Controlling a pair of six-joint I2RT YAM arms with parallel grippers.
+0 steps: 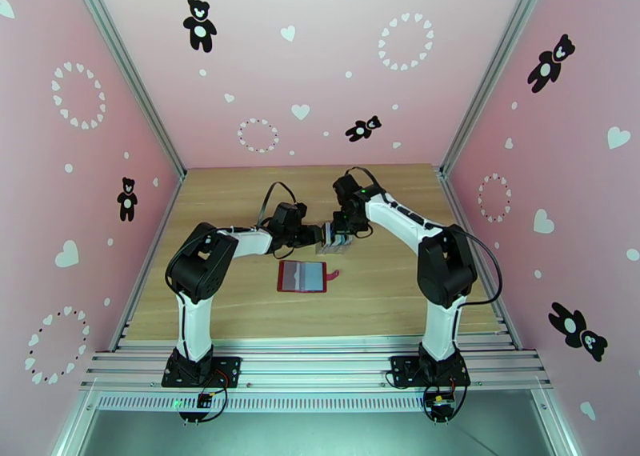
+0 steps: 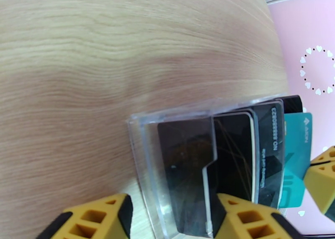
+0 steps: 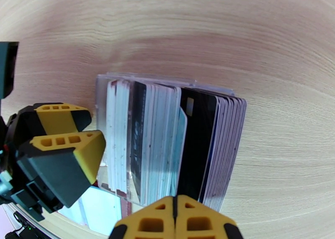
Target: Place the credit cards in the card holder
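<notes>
Left claw (image 2: 169, 216) is grasping the clear rack (image 2: 142, 151) of credit cards (image 3: 159, 143) at 1 o'clock from the card holder (image 1: 302, 276), right claw (image 3: 176, 219) clenched above them.

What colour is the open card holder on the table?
The card holder is dark red with grey pockets; top external view shows it best.

clear rack (image 2: 140, 160): cut by lower edge; credit cards (image 1: 335, 239), top view: too small to count

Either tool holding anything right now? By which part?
The left tool clamps the clear card rack across its near end. The right tool appears shut on the teal card, at its top edge.
</notes>
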